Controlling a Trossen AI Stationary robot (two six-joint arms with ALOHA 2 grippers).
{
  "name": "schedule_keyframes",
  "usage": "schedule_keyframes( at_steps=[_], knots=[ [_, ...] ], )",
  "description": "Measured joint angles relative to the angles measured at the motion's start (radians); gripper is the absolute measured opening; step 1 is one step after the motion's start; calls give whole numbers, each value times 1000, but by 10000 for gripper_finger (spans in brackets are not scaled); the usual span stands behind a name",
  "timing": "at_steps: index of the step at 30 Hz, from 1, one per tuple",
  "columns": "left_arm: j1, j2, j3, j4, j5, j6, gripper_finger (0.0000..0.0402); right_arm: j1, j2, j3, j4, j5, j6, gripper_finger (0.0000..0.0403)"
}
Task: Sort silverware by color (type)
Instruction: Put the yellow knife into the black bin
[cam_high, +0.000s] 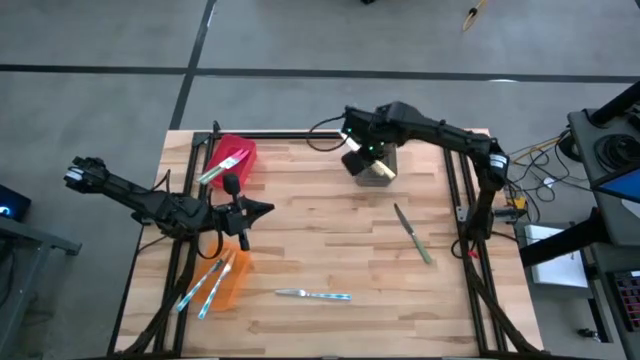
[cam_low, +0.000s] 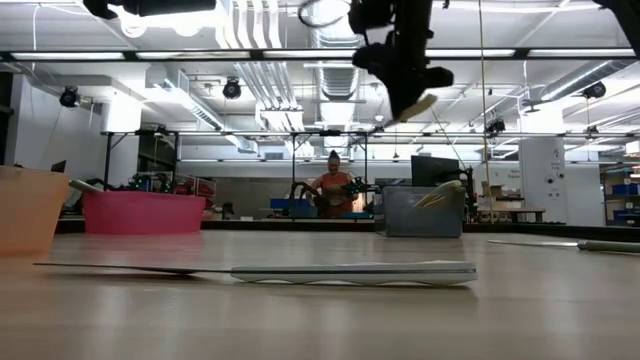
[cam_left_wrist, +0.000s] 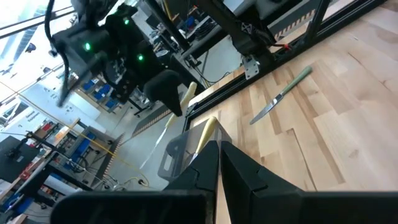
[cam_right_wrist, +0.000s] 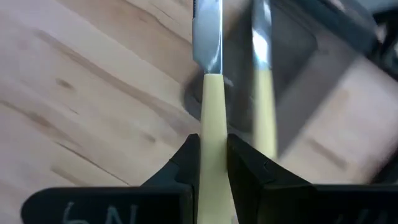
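My right gripper hangs high over the grey bin at the table's far side, shut on a yellow-handled knife whose blade points down toward the bin. A second yellow-handled knife leans in that bin, handle up over its rim. A green-handled knife and a light-blue-handled knife lie flat on the wood. My left gripper waits shut and empty above the table's left part, between the red and orange bins. My right gripper pinches the yellow handle between its two fingers, short of where the blade begins. The fingers come from above, slanting steeply down, and lie along the knife. The knife is lifted clear of the table and bin, its blade end lowest.
A red bin with green-handled knives stands far left. An orange bin with light-blue-handled knives stands near left. A black frame runs along the table's far and side edges. A person sits far behind the table.
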Motion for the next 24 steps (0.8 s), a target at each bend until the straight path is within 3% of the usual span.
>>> schedule_keyframes(
  at_steps=[8,24],
  knots=[
    [0,2,0,-2,0,0,0,-79,-2,-71,-159,-101,-19,44],
    [0,2,0,-2,0,0,0,-177,10,-145,-134,-132,-84,44]
  ],
)
